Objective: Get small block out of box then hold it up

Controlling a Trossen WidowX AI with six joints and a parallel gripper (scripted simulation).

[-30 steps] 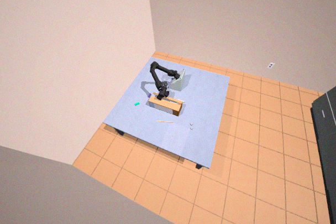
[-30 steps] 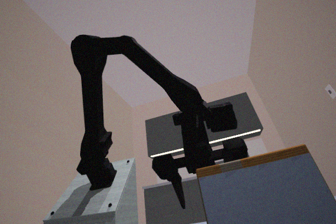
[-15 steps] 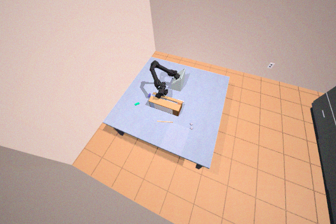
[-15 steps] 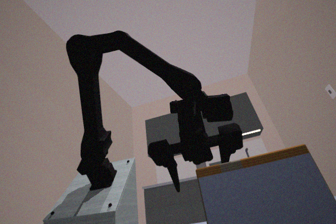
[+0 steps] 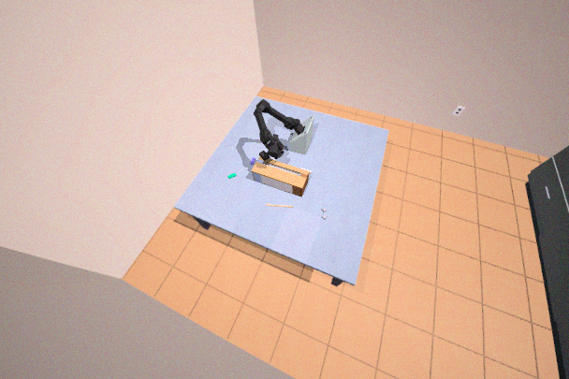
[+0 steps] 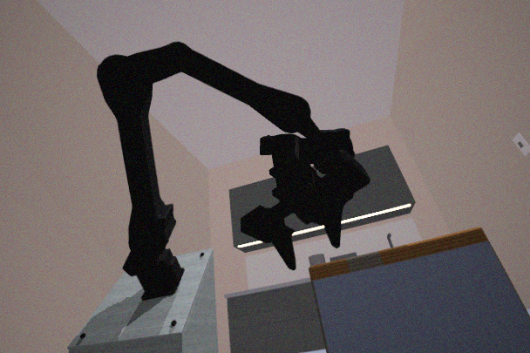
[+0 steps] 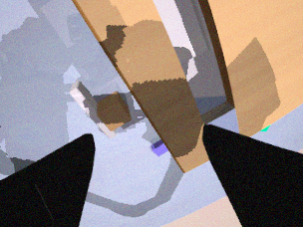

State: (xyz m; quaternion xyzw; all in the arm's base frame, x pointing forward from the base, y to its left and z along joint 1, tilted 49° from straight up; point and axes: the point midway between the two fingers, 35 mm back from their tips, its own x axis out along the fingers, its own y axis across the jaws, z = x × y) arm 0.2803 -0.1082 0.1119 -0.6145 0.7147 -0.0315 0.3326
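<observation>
My gripper [image 5: 266, 156] [image 6: 314, 257] [image 7: 150, 136] is open wide, but not all the way, with nothing in it. It is over the long wood box [image 5: 281, 174] [image 6: 431, 245] [image 7: 164, 85], nearer the counter's [image 5: 337, 196] left edge in the top view. I can't tell where the small block is. A brown lump [image 7: 114, 111] by a white bar [image 7: 81, 95] is dark with shadow, so I can't name it. My arm hides some of the box's end.

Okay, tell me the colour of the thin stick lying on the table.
The stick is a light tan; the top view shows it best.
</observation>
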